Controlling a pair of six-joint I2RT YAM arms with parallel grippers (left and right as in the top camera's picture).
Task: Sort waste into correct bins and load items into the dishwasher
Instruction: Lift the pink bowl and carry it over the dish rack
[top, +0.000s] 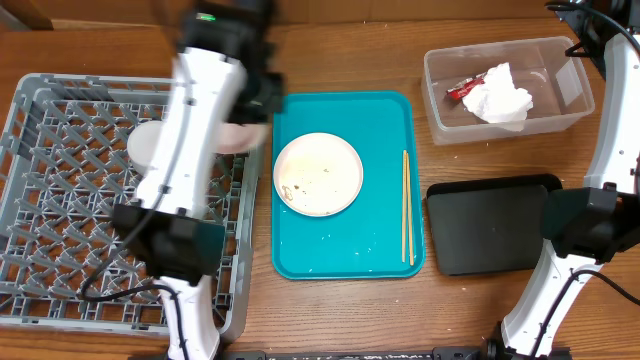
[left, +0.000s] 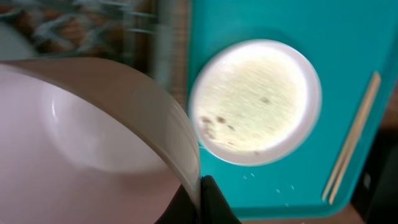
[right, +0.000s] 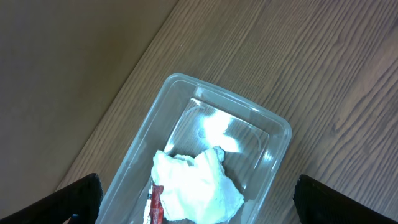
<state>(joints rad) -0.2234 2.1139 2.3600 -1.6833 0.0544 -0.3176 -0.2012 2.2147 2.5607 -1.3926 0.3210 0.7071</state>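
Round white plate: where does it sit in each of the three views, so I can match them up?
Overhead: plate at centre, on the teal tray.
Left wrist: plate right of centre, beside the held bowl.
Right wrist: not in it.
Shared landmark: chopsticks right of the plate, overhead and left wrist.

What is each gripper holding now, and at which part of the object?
The left gripper pinches the small white-pink bowl by its rim. The right gripper is open and holds nothing.

No text, number or brand I can read in any view, red-and-white snack wrapper (top: 461, 91) in the clear tub (top: 441, 121), markings too small.
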